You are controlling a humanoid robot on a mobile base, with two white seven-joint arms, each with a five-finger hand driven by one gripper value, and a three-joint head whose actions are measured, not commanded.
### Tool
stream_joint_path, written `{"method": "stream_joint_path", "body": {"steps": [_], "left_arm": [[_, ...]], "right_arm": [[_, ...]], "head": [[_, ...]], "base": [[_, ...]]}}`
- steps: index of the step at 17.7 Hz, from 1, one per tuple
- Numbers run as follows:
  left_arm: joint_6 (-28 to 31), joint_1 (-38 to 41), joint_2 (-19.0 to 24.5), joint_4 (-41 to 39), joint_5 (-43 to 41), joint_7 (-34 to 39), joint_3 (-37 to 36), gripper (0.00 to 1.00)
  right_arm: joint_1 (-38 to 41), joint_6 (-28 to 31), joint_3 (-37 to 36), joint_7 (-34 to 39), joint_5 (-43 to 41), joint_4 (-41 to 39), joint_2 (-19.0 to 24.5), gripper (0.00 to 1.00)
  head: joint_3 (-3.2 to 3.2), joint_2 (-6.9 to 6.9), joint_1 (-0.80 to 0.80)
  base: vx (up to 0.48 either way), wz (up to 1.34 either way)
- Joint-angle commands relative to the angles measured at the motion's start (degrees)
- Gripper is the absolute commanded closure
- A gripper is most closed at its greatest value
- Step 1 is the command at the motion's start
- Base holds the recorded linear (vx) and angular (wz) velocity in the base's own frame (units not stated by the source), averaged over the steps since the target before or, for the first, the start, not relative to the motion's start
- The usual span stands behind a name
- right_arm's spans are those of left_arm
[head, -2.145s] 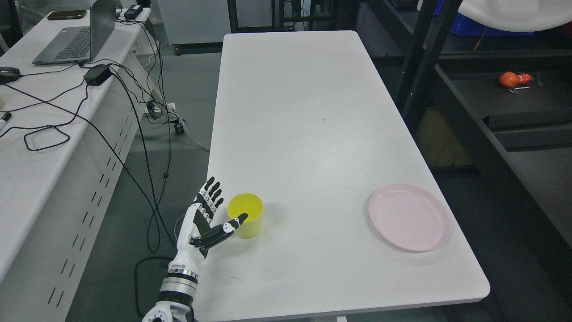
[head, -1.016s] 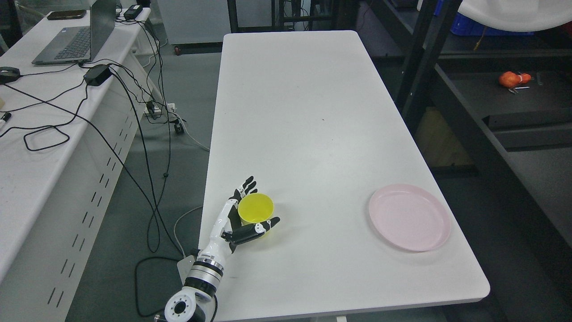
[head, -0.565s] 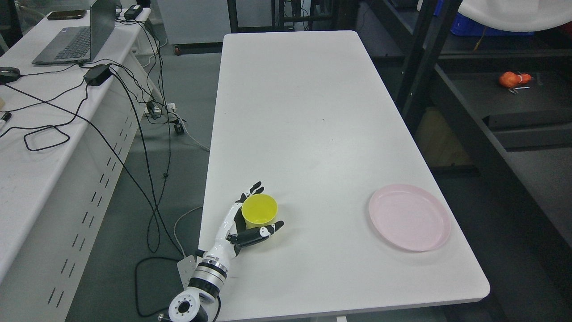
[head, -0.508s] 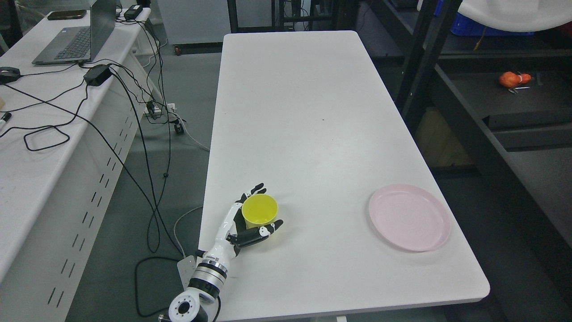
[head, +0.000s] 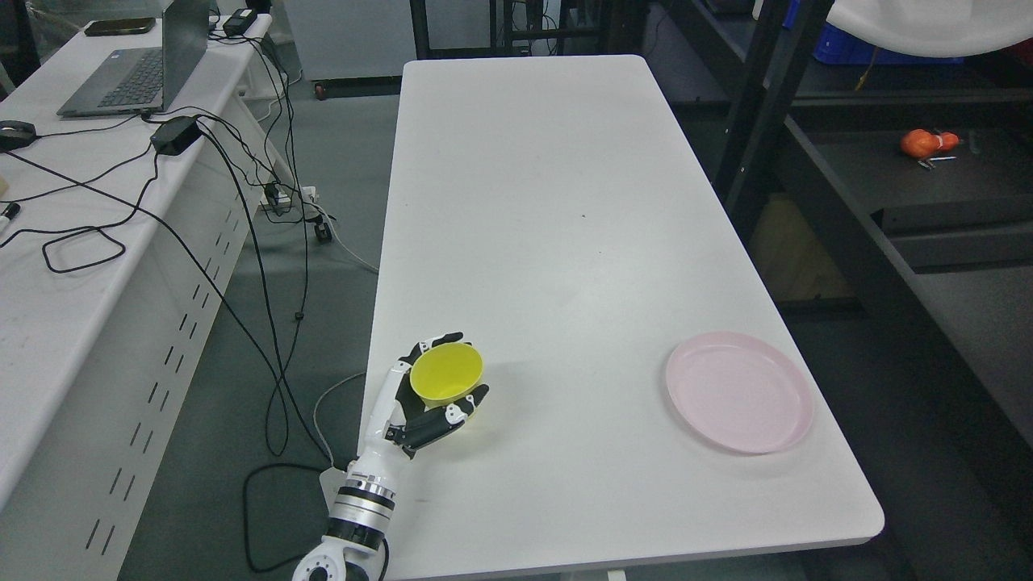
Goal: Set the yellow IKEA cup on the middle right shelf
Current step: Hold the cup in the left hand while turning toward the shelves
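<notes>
Near the bench's front left corner, the left hand (head: 413,403) is wrapped around the yellow cup (head: 446,377). Its thumb crosses the cup's near side while the dark fingertips (head: 436,340) curl round the far side, so the cup sits gripped between them. The cup's open mouth faces up toward the camera and tips a little to the left. Whether its base touches the surface or hangs just clear cannot be told from this angle. The white forearm (head: 361,500) runs down from the wrist to the bottom edge of the picture, over the bench's left rim.

On the white bench (head: 565,202), well to the right of the cup, a pink plate (head: 739,392) lies flat near the right edge. Between cup and plate the top is bare.

Right of the bench stands a dark shelf rack (head: 847,234); on one of its levels, far back, lies a small orange object (head: 926,143), too small to identify.

Left of the bench, across a strip of grey floor strewn with black cables (head: 266,266), a second white desk (head: 73,282) carries a laptop (head: 141,68) and a black power brick (head: 176,134).
</notes>
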Motion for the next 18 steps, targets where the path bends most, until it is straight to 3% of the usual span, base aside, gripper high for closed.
{"method": "stream_joint_path", "body": {"steps": [1,12,18], "left_arm": [[-3.1,4.3,1.0,-7.3,0.9,-0.1,2.6,1.00],[-4.9,8.8,1.0,-12.0,1.0,-0.1,2.1,1.00],[-5.0,9.7,1.0,-13.0,1.0,-0.1,-3.5,1.00]], "right_arm": [[0.8,0.0,1.0,0.0,-1.4,0.0,-1.0,0.01],[0.8,0.0,1.0,0.0,-1.4,-0.1,-1.0,0.01],[0.8,0.0,1.0,0.0,-1.4,0.0,-1.0,0.00]], "head": [[0.00,0.00,0.00],[0.00,0.00,0.00],[0.00,0.00,0.00]], "base": [[0.000,0.00],[-0.113,-0.04],[-0.244,-0.43]]}}
